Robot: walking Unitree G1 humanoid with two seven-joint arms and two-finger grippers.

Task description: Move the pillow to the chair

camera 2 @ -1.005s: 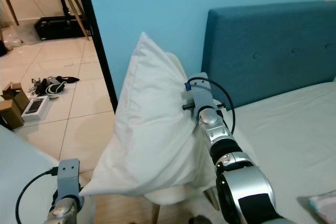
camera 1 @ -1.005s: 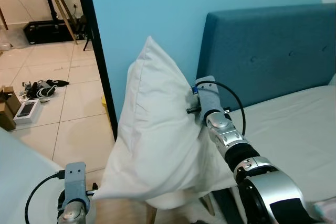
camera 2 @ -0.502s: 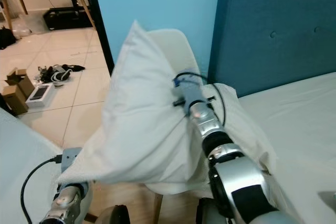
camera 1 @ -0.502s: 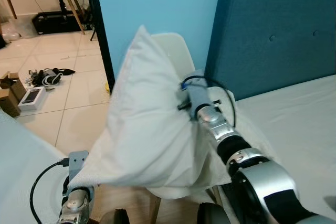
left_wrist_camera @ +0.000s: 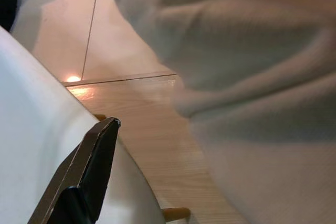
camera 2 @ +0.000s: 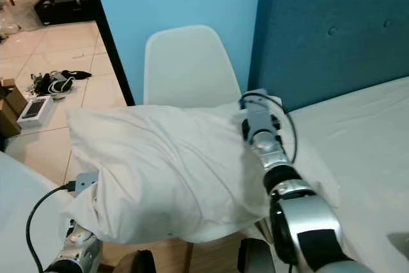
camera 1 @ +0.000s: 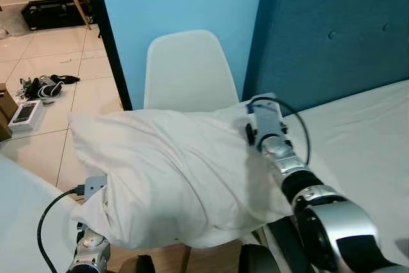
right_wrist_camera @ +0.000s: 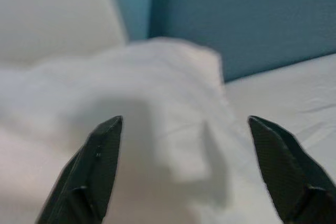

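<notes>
The white pillow [camera 1: 172, 177] lies flat across the seat of the white chair [camera 1: 185, 68], whose back stands clear behind it. My right gripper [right_wrist_camera: 184, 124] is at the pillow's right end, beside the bed. It is open, its fingers [right_wrist_camera: 102, 150] spread wide over the pillow's corner with nothing between them. My left gripper [camera 1: 96, 190] sits under the pillow's near left corner, mostly covered by the cloth. In the left wrist view the pillow [left_wrist_camera: 252, 77] hangs just above the wooden floor.
A bed with a white sheet [camera 1: 364, 132] and a blue headboard [camera 1: 332, 36] stands right of the chair. A dark door frame [camera 1: 105, 36] opens left onto tiled floor strewn with cables [camera 1: 41, 84] and a box [camera 1: 25, 113]. A white rounded surface [camera 1: 19, 222] is near left.
The pillow has dropped from standing upright to lying flat on the chair seat. My right gripper has let go of it. The camera has tilted down.
</notes>
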